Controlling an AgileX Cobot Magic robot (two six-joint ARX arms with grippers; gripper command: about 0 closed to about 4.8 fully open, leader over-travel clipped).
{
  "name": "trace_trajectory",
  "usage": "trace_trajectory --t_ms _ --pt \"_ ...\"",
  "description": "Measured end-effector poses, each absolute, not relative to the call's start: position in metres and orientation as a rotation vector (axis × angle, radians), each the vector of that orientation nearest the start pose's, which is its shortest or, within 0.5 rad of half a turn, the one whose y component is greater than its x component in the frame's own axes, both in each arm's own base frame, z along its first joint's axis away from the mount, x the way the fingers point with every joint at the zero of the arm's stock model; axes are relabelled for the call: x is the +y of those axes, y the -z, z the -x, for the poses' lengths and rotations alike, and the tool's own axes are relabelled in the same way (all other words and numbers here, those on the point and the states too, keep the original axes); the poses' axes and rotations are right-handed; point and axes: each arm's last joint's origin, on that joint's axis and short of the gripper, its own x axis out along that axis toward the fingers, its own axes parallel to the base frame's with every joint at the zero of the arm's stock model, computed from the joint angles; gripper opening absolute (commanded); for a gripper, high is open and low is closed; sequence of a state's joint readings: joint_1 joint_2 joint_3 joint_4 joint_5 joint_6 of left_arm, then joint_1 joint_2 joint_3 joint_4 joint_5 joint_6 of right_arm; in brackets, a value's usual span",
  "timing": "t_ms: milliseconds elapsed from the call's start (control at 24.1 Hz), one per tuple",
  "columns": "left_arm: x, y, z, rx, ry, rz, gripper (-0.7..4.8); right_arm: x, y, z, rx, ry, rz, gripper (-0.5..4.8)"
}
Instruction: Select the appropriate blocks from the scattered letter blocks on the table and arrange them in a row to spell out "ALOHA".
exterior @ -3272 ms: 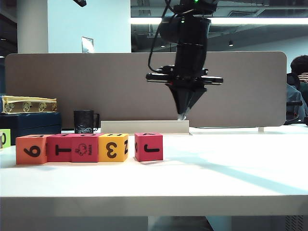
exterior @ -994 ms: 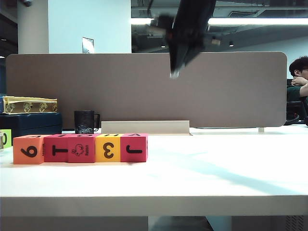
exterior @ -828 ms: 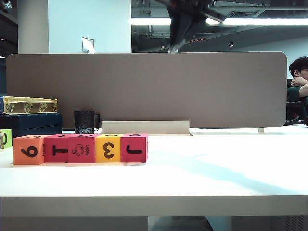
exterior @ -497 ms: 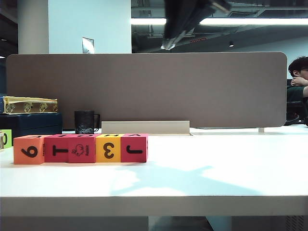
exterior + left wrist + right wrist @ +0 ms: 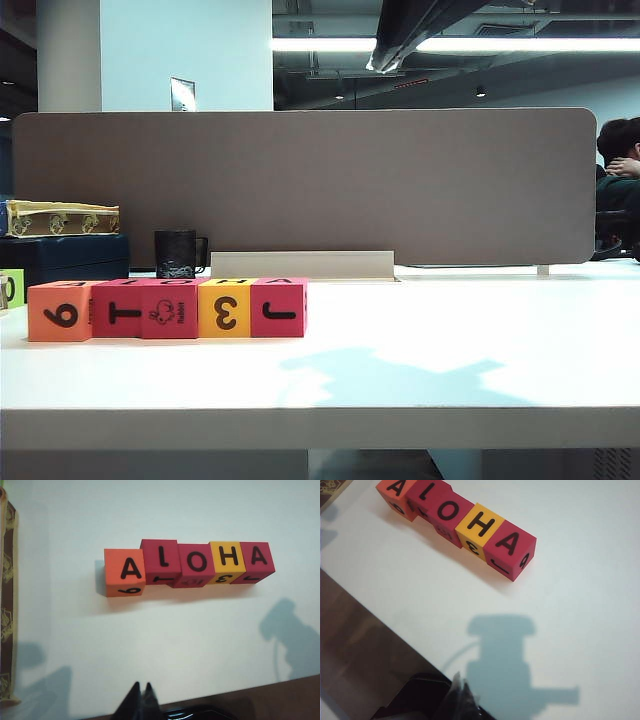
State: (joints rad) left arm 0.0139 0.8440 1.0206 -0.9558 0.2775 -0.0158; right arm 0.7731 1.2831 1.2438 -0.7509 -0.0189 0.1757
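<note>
I see the blocks (image 5: 187, 563) spelling ALOHA left-to-right on the worktop (image 5: 450, 370), both left tool (image 5: 141, 696) and right tool (image 5: 461, 694) closed, empty, well above.

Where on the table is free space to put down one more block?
Bare table lies right of the magenta A block and in front of the row. Crowded: the left end, by the orange block. Left gripper and right gripper hang shut above.
</note>
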Motion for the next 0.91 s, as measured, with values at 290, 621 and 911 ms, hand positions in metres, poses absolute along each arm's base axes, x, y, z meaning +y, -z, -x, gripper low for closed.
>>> trace_trajectory --t_ms 290,621,911 --pt "-0.006 -0.298 -0.135 0.722 0.240 0.145 -0.06 0.146 -0.308 -0.153 0.780 -0.585 0.172 -0.02" --pt "-0.009 -0.255 -0.133 0.546 0.254 0.229 -0.06 0.085 -0.238 -0.139 0.691 -0.358 0.075 -0.01" --pt "-0.008 -0.250 -0.136 0.556 0.223 0.222 -0.05 0.081 -0.238 -0.142 0.679 -0.333 0.056 -0.01"
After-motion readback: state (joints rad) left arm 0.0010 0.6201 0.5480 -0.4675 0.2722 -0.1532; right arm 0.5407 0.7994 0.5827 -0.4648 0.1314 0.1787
